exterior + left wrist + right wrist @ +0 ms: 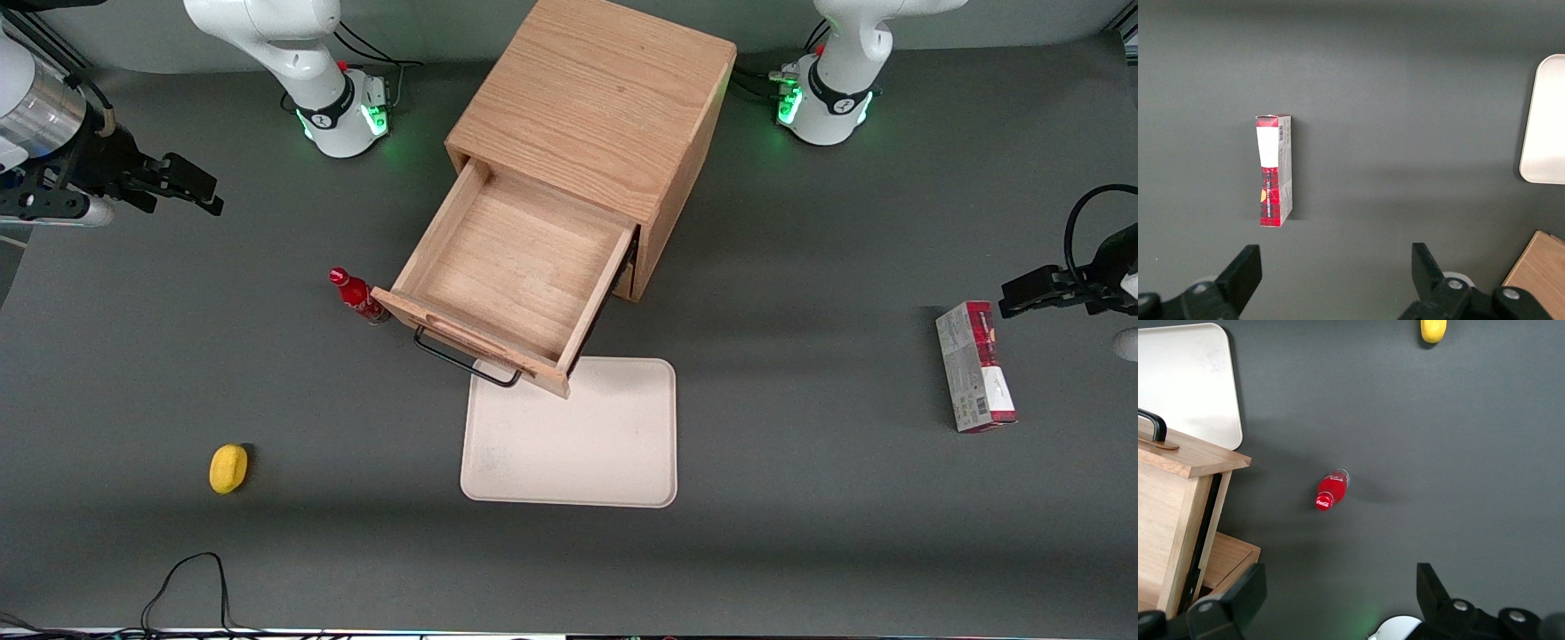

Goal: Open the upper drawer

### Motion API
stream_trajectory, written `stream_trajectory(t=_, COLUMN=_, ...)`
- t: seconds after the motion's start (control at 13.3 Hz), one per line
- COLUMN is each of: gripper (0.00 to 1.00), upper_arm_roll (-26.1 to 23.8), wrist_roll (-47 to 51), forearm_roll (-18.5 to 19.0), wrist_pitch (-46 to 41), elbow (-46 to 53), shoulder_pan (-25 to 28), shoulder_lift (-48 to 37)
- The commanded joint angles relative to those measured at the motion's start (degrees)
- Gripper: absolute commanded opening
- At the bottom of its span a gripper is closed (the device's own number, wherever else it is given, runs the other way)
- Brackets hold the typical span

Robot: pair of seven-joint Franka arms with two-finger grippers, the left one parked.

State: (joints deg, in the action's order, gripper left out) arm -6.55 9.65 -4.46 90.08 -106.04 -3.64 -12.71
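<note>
The upper drawer of the oak cabinet stands pulled far out, and its inside is bare. Its thin black bar handle hangs over the edge of the white tray. The right wrist view shows the drawer's front and one end of the handle. My gripper is open and empty. It hovers well away from the drawer, toward the working arm's end of the table, and touches nothing. It also shows in the right wrist view, with its fingers spread wide above bare table.
A red bottle stands beside the drawer front and also shows in the right wrist view. A white tray lies in front of the drawer. A yellow object lies nearer the front camera. A red-and-grey box lies toward the parked arm's end.
</note>
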Motion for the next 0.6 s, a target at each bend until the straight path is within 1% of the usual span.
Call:
stream_trajectory(t=0.0, gripper=1.00, upper_arm_roll=0.3, wrist_roll=1.5, forearm_roll=0.9, wrist_pitch=1.5, elbow=0.6, shoulder_pan=0.1, shoulder_lift=1.9)
stream_trajectory(t=0.15, gripper=1.00, upper_arm_roll=0.3, wrist_roll=1.5, forearm_roll=1.1, wrist_pitch=1.6, elbow=2.0, shoulder_pan=0.1, shoulder_lift=2.7)
stream_trajectory(t=0.23, gripper=1.00, upper_arm_roll=0.3, wrist_roll=1.5, forearm_roll=2.2, wrist_pitch=1.5, elbow=2.3, shoulder_pan=0.2, shoulder_lift=2.8)
stream_trajectory(t=0.3, gripper=1.00, upper_arm_roll=0.2, wrist_roll=1.6, forearm_roll=4.2, wrist_pitch=1.4, elbow=2.6, shoulder_pan=0.3, shoulder_lift=2.8)
stream_trajectory(t=0.53, gripper=1.00, upper_arm_roll=0.2, wrist_roll=1.6, forearm_roll=4.6, wrist_pitch=0.7, elbow=3.3, shoulder_pan=0.3, shoulder_lift=2.8)
